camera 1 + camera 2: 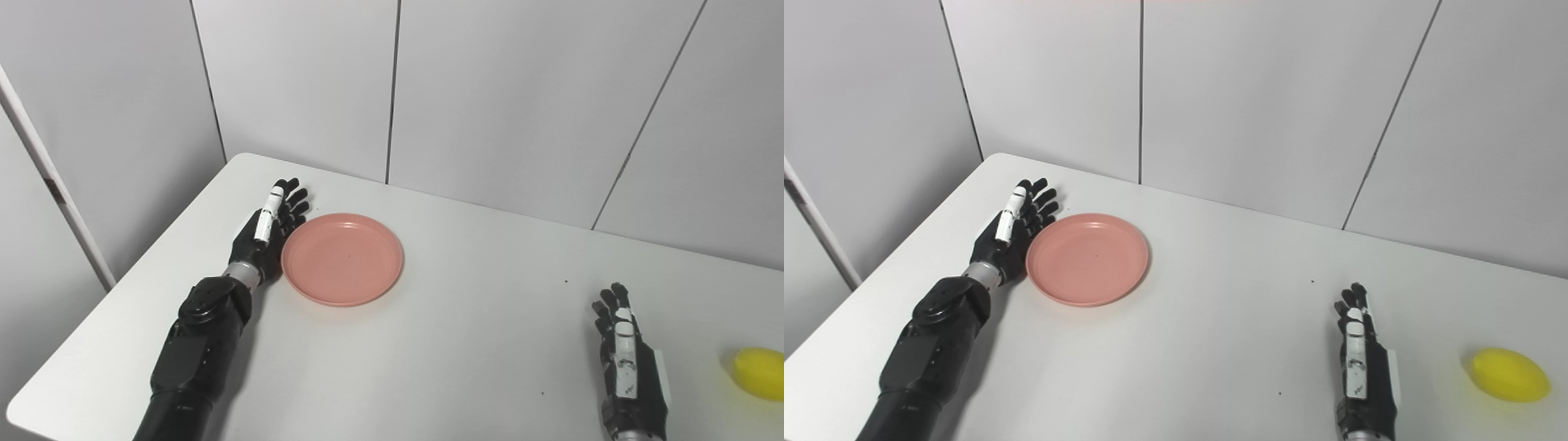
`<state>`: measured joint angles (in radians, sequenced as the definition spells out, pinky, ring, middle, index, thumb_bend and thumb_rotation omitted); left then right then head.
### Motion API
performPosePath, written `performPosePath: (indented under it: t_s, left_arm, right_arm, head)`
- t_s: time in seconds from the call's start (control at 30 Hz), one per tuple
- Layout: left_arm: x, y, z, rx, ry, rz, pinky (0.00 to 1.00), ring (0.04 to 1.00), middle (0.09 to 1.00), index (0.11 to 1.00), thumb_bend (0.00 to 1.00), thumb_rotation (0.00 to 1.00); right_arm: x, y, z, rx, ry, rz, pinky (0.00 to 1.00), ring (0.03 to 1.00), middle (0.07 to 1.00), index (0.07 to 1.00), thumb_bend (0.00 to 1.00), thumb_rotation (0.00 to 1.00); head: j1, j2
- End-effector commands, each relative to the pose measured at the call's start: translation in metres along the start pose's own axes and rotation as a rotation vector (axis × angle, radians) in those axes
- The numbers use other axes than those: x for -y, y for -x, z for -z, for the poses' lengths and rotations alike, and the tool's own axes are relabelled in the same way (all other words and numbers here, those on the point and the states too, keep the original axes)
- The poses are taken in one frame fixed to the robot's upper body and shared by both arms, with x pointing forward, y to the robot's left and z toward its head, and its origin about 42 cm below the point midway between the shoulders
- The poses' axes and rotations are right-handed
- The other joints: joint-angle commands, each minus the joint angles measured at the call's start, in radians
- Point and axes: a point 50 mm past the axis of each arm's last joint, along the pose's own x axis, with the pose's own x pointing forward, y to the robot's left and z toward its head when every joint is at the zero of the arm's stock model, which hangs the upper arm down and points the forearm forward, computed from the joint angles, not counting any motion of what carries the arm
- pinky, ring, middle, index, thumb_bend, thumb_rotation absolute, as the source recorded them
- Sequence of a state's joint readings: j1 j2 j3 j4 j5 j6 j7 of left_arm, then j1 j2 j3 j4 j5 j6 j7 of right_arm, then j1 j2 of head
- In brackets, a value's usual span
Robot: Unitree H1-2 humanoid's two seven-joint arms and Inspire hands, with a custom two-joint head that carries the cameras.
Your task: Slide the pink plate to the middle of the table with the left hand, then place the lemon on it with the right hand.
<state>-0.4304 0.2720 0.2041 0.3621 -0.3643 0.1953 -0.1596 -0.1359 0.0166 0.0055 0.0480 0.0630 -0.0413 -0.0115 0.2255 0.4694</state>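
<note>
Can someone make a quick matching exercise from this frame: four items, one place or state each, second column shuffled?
Column 1
1. pink plate
2. lemon
3. left hand
4. right hand

Column 2
A. open, flat on the table, apart from the lemon
B. near the table's right edge, untouched
C. left of the table's middle, empty
D. open, against the plate's left rim

Pairs: 1-C, 2-B, 3-D, 4-A
</note>
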Motion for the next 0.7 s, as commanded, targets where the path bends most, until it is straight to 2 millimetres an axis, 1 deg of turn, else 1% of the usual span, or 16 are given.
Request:
performPosePath:
  t_s: [0.0,0.37,0.67]
  left_arm:
    - [0.022,-0.01,-0.007,0.004,-0.006,0.067,1.0,0.975,0.966,0.953,0.37,1.0]
    - [0.05,-0.014,0.004,-0.023,0.004,0.146,1.0,0.989,0.977,0.963,0.37,1.0]
    - [0.068,-0.012,0.017,-0.038,-0.019,0.184,1.0,0.965,0.959,0.945,0.38,1.0]
  right_arm:
    - [-0.001,0.001,-0.003,0.01,-0.006,-0.001,1.0,0.944,0.951,0.962,0.22,1.0]
    - [-0.004,0.001,-0.003,0.014,-0.014,-0.002,1.0,0.947,0.953,0.964,0.23,1.0]
    - [-0.004,0.002,-0.003,0.013,-0.001,0.007,0.97,0.933,0.94,0.951,0.23,1.0]
  head:
    - [-0.003,0.004]
    - [-0.017,0.014]
    - [-0.025,0.019]
